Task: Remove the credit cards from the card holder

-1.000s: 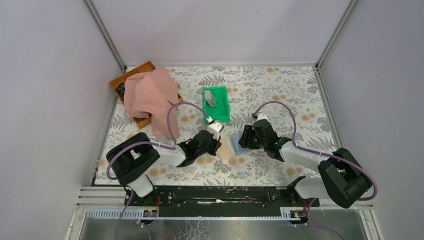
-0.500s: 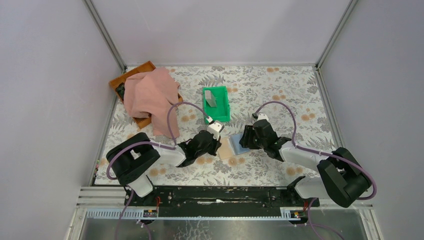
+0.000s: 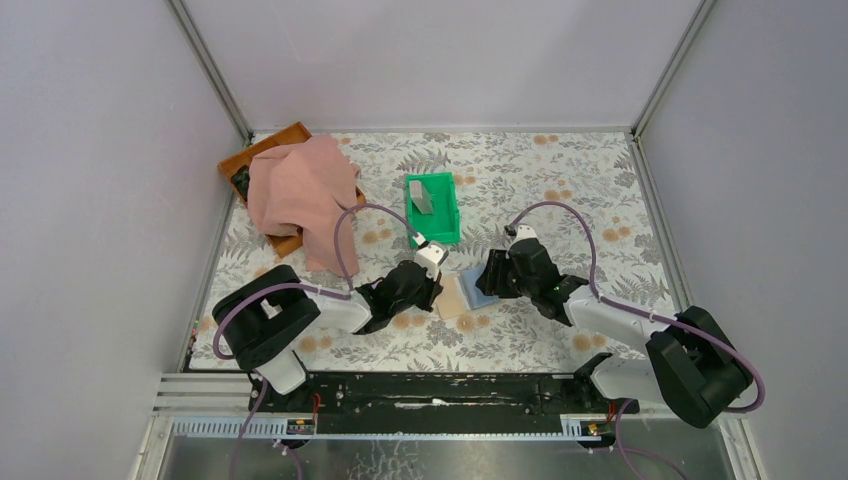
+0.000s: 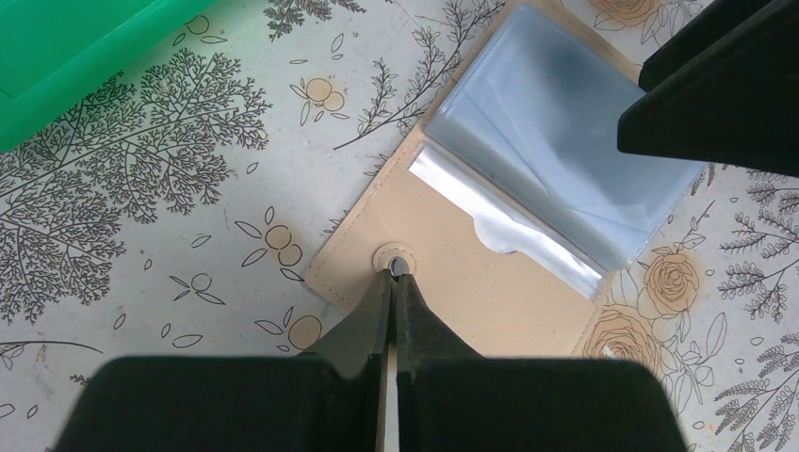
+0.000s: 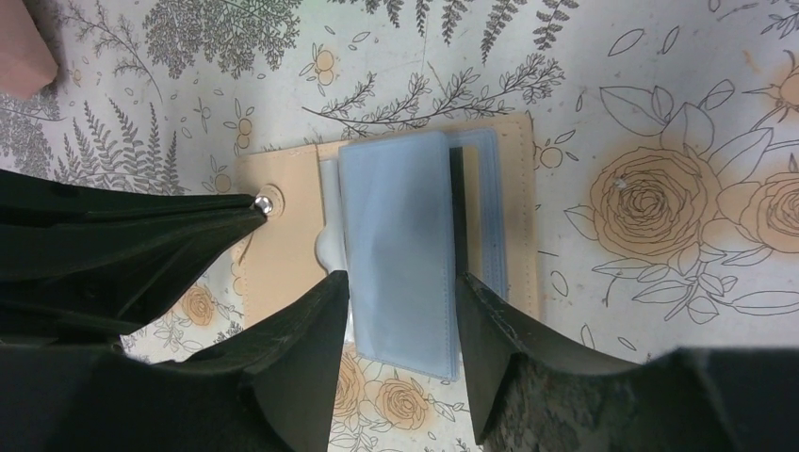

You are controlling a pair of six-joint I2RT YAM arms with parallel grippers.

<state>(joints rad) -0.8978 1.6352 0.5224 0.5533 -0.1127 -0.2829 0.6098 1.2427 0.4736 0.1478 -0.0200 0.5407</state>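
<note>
Step in hand: card extraction. You had the tan, book-like folding card holder (image 3: pixel 462 296) lying open on the floral-print table (image 3: pixel 560 180), just near of the green plastic bin (image 3: pixel 433 238), between both arms. Your left gripper (image 4: pixel 395 273) was fully closed on nothing, pressing the flap's metal snap (image 4: pixel 394 258). Your right gripper (image 5: pixel 399 282) stood open and empty, fingers (image 5: pixel 301 348) straddling the pale blue sleeves (image 5: pixel 396 226). The next move probably required pinching a credit card's edge alone, with the holder pinned.

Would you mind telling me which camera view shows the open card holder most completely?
Right wrist: the card holder lies open mid-frame, tan flap and blue sleeves nearly all visible. Left wrist crops its far corner; top external shows it only small.
</note>
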